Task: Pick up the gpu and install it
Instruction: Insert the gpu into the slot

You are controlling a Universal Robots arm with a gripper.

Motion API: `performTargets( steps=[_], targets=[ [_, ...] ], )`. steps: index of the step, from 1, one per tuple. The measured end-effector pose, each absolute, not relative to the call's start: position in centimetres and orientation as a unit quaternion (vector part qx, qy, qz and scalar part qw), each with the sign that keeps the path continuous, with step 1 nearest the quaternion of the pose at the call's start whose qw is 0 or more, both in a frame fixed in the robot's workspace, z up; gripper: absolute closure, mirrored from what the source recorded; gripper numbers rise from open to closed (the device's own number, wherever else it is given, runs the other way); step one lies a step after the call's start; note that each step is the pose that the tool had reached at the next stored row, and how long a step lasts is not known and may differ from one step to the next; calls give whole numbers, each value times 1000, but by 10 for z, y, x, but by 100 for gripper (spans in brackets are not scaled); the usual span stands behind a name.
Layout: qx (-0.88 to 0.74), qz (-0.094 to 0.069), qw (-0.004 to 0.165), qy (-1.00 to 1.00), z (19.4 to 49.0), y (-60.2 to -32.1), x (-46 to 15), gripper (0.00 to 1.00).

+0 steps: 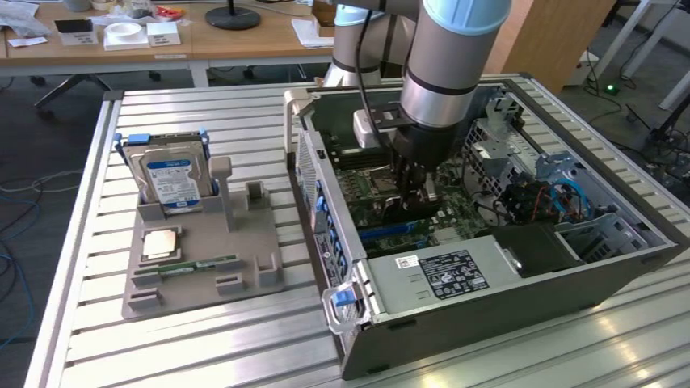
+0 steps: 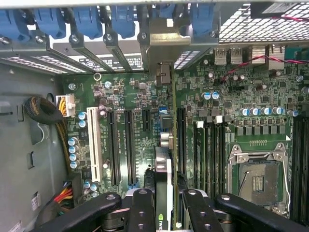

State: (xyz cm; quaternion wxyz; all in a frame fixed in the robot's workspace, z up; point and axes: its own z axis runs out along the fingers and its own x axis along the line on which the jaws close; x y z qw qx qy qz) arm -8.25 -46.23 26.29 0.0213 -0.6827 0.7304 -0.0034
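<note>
Black-fingered end effector point(image 2: 166, 212) grips the gpu point(image 2: 163, 169) edge-on over the green motherboard point(image 2: 251, 92) inside the case point(image 1: 485, 311), mid-install, a step likely demanding the card kept square to the board

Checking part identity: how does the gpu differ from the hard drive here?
The gpu is inside the computer case; the hard drive stands outside in the grey holder. The end effector grips the gpu; the hard drive is untouched. The gpu is dark and thin; the hard drive silver, blue-labelled. Both stand on edge.
</note>
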Motion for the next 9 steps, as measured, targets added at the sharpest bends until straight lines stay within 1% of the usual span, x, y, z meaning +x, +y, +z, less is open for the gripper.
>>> performTargets(
  steps=[9],
  targets=[
    [-683, -3, 22, 730, 262, -462, -84, 73]
  ],
)
